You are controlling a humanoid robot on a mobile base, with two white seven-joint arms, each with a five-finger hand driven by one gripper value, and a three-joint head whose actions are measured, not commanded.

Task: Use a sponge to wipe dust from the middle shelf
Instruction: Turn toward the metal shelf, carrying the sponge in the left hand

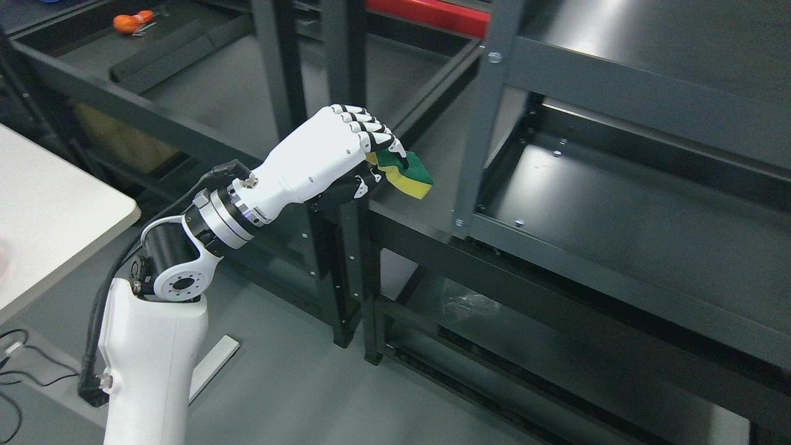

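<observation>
While the fingers [377, 133] of the left hand [327, 154] curl down over the top of the sponge [411, 176], the thumb looks tucked beneath it, so the hand is closed on its near end and about half of it pokes out past the fingertips. Its green scouring face is up and its yellow foam face down, and it hangs in the air over the front rail of a dark shelf rack, just left of the grey upright post [479, 136] of the neighbouring rack. It is not touching any board.

I judge the sponge light and soft: it should squash and bend under pressure, so a grip across its width near the middle would keep it flat for wiping, and the foam side may drag on dusty metal.

By count: one sponge, one robot hand in view, the right one nowhere to be seen. The middle shelf [618, 210] lies to the right of the post, bare apart from small bolts. One white table [55, 210] corner shows at far left, and two orange objects [131, 21] rest on a far shelf.
</observation>
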